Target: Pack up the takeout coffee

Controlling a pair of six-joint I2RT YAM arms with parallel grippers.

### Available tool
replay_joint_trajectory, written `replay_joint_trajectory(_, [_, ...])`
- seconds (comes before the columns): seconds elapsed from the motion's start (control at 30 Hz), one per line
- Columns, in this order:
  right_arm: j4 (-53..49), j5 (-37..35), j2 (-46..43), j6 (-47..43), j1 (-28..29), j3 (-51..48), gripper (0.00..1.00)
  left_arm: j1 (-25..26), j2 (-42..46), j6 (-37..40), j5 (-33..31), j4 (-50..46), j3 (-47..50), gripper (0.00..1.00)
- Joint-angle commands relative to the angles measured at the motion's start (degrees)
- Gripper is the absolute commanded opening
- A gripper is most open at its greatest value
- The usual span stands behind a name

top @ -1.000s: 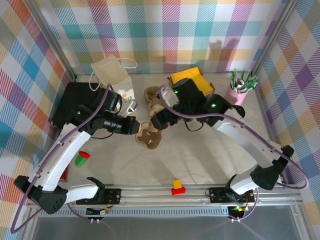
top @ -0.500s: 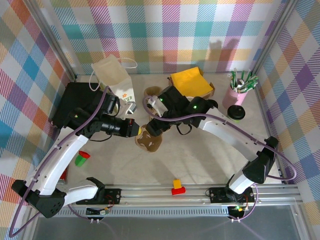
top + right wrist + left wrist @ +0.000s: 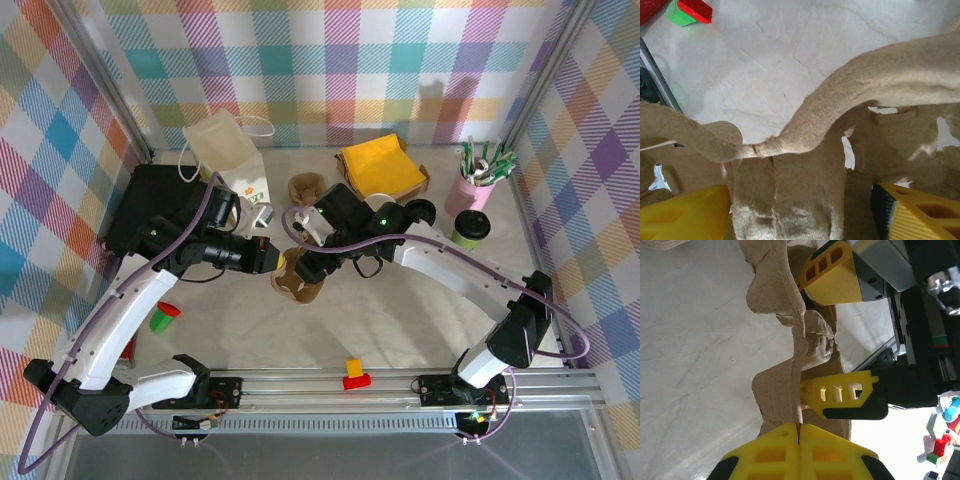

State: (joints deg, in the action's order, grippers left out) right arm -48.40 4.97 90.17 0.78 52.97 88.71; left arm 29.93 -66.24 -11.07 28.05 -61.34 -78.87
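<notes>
The takeout coffee [image 3: 470,229], a small cup with a dark lid and a green band, stands at the right, just below the pink tumbler. My left gripper [image 3: 270,260] [image 3: 799,427] is shut on the thin rim of a brown pulp cup carrier [image 3: 298,287] [image 3: 790,335] at the table's middle. My right gripper [image 3: 301,263] [image 3: 801,200] is open, and its yellow fingers [image 3: 837,390] straddle a wall of that same carrier [image 3: 805,190], with gaps on both sides. Behind my left gripper, the white paper bag [image 3: 228,150] stands at the back left.
A second pulp carrier [image 3: 305,187] lies behind the first. A box of yellow napkins [image 3: 380,165] and a pink tumbler of sticks [image 3: 476,180] sit at the back right. A black block [image 3: 150,205] lies left. Small toy blocks [image 3: 163,317] [image 3: 354,373] lie near the front.
My right arm has moved down at the carrier, uncovering the coffee cup; its jaws narrowed slightly. The left gripper kept its hold in place.
</notes>
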Motion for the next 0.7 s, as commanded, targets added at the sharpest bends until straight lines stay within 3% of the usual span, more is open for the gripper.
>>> replay_joint_trajectory(0.0, [1.68,0.3,-1.91,-0.78,0.45,-0.44,0.74,0.3,0.71,0.26,1.15,0.26,0.73,0.0])
replay_joint_trajectory(0.4, [2.9,-0.23,-2.58,-0.94,0.47,-1.94,0.66,0.3,0.41,0.0,1.06,0.39,0.76,0.0])
replay_joint_trajectory(0.67, [2.76,-1.19,-2.37,-1.07,0.47,-2.18,0.7,0.3,0.23,-0.09,0.95,0.35,0.41,0.0])
